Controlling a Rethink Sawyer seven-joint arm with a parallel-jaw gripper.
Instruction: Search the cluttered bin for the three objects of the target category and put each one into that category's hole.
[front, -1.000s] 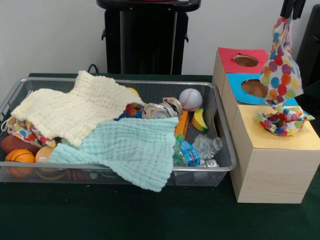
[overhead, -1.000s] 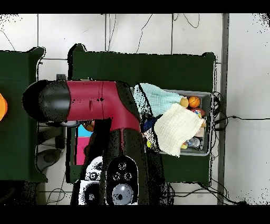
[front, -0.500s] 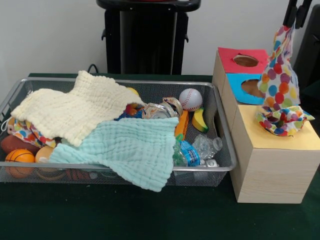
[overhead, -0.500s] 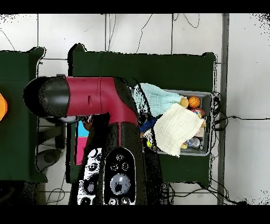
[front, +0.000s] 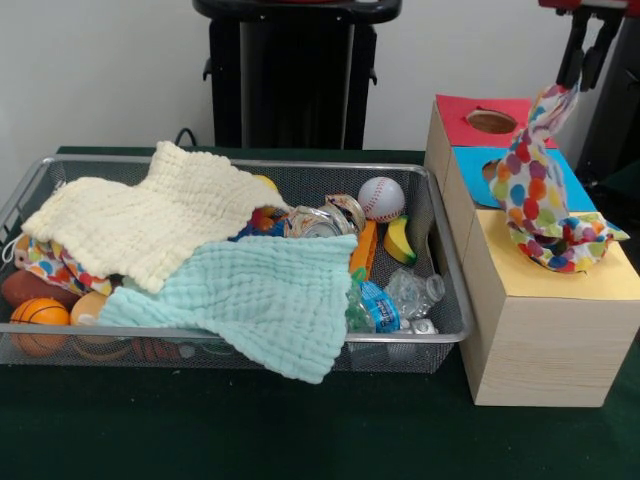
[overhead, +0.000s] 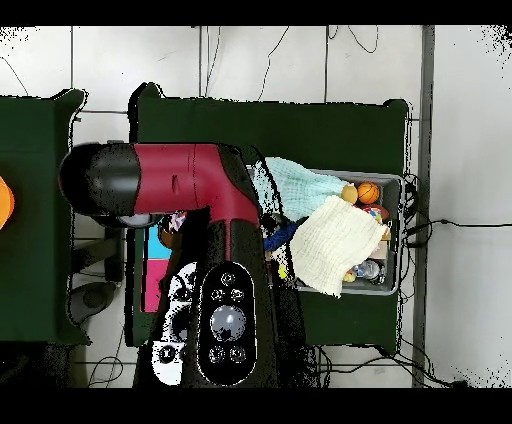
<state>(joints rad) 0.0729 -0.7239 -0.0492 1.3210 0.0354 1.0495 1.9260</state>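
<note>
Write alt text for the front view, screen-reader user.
The gripper holds a polka-dot cloth by its top end, the rest draped onto the yellow-topped box section, its jaws shut on the fabric. Left of the box, a wire bin holds cream and mint cloths, balls and bottles.

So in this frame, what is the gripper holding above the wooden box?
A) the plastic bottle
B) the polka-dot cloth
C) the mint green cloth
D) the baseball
B: the gripper is pinching the top of the polka-dot cloth, whose lower end is bunched on the yellow section of the wooden box; the baseball is in the wire bin.
</note>
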